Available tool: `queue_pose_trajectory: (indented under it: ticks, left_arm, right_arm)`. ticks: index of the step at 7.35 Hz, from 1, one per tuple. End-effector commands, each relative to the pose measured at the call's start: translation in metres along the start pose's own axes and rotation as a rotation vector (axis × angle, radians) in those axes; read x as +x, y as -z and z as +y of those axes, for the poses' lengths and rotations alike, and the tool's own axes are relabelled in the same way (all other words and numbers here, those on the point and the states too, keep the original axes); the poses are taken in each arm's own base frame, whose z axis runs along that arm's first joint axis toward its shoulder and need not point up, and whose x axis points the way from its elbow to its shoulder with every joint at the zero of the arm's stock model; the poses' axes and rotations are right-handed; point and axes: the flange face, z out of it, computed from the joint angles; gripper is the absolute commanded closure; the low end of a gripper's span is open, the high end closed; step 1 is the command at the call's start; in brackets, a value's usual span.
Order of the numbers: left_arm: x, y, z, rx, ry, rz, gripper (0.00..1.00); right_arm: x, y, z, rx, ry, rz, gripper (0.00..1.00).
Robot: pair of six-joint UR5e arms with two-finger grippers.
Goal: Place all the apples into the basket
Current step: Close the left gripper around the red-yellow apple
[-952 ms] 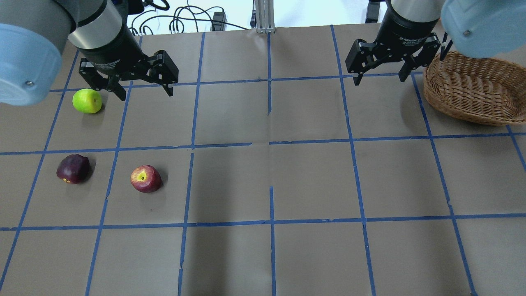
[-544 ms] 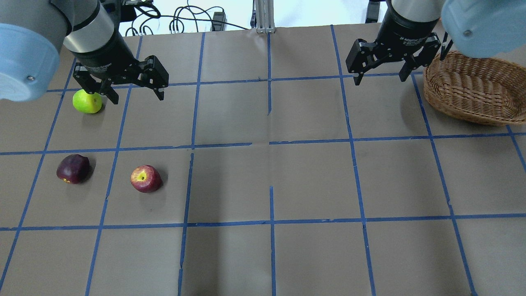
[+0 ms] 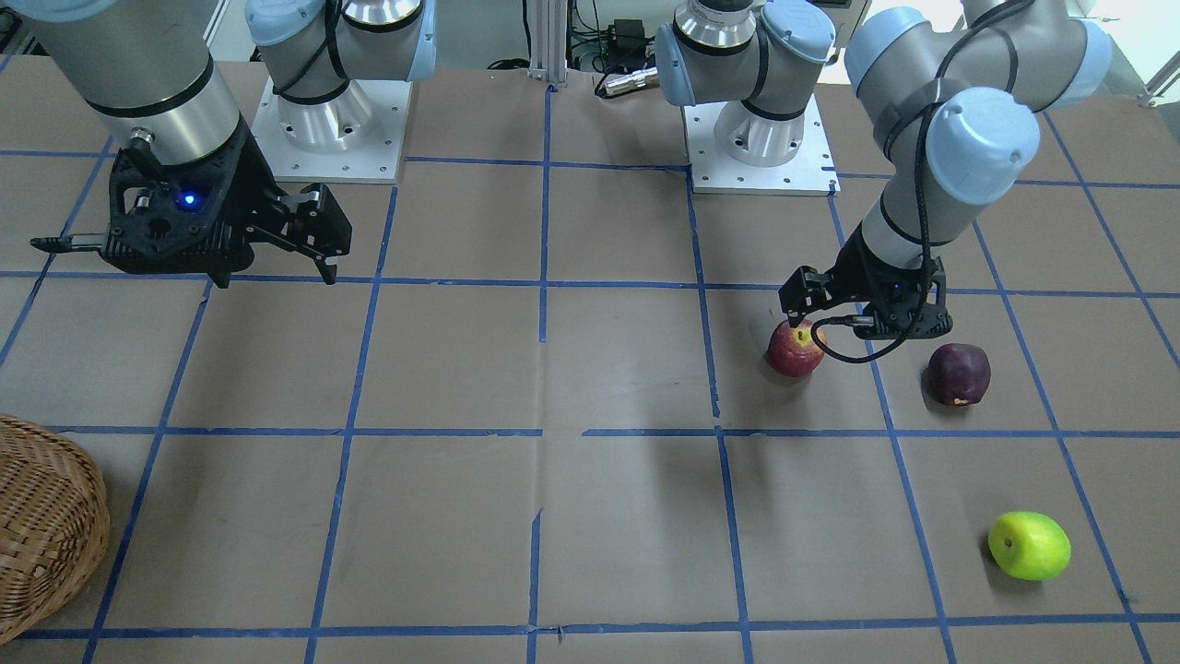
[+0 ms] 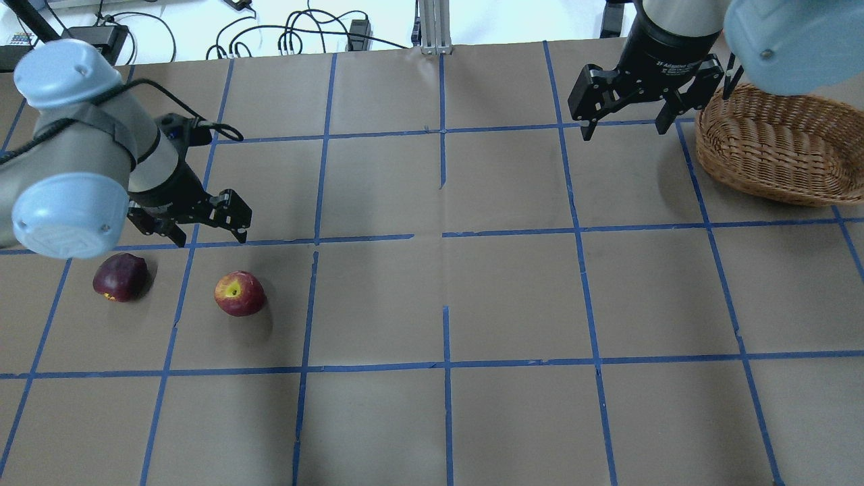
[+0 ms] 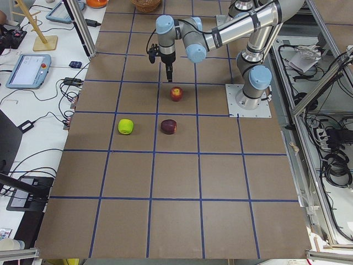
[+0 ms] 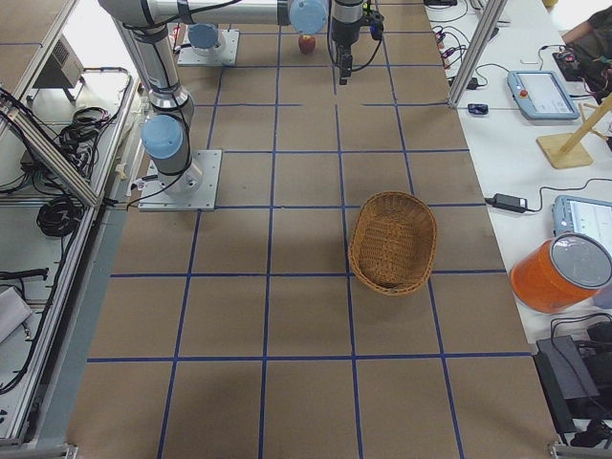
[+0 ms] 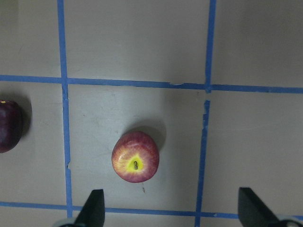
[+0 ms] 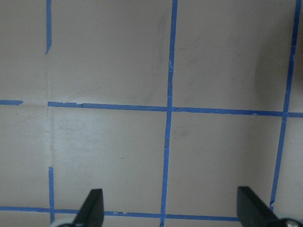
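Note:
The red apple (image 4: 239, 293) with its yellow stem patch lies on the table, with the dark maroon apple (image 4: 120, 277) to its left. The lime green apple (image 3: 1029, 546) lies farther out and is hidden behind the left arm in the overhead view. My left gripper (image 4: 209, 237) is open and empty, hovering just beyond the two apples. In the left wrist view the red apple (image 7: 135, 157) sits ahead of the open fingers (image 7: 94, 208), left of centre. My right gripper (image 4: 624, 125) is open and empty beside the wicker basket (image 4: 769, 152).
The table is brown paper with a blue tape grid (image 4: 444, 233). The two arm bases (image 3: 332, 120) stand at the robot's side. The right wrist view shows only bare paper and tape lines (image 8: 166, 109). Cables lie beyond the far edge (image 4: 304, 34).
My left arm has swung from beside the green apple down to just beyond the red and maroon apples, and now hides the green apple. The right arm has not moved.

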Motion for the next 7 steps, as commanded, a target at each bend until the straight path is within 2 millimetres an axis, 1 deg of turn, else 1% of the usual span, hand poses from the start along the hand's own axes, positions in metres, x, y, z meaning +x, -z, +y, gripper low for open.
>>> queue_pose_trajectory:
  ticks: [1, 3, 4, 5, 6, 7]
  left_arm:
    - [-0.003, -0.084, 0.02, -0.024, -0.003, 0.002, 0.0]
    - [-0.004, -0.112, 0.011, -0.062, -0.009, 0.008, 0.0]
    - [-0.004, -0.119, 0.009, -0.073, -0.023, 0.011, 0.01]
    - [-0.003, -0.113, 0.009, -0.06, -0.023, 0.006, 0.84]
    - [0.0, -0.102, 0.009, -0.034, -0.026, 0.0, 0.87]
    - [0.009, -0.091, 0.002, -0.013, -0.012, 0.005, 0.87]
  right_arm:
    - [0.0, 0.0, 0.0, 0.0, 0.002, 0.003, 0.0]
    - [0.0, 0.001, 0.0, 0.003, 0.002, 0.003, 0.0]
    - [0.0, 0.001, 0.0, 0.003, 0.002, 0.003, 0.0]
    - [0.0, 0.001, 0.0, 0.003, 0.002, 0.003, 0.0]
    - [0.0, 0.001, 0.0, 0.003, 0.002, 0.003, 0.0]
    - [0.0, 0.001, 0.0, 0.003, 0.002, 0.003, 0.0]
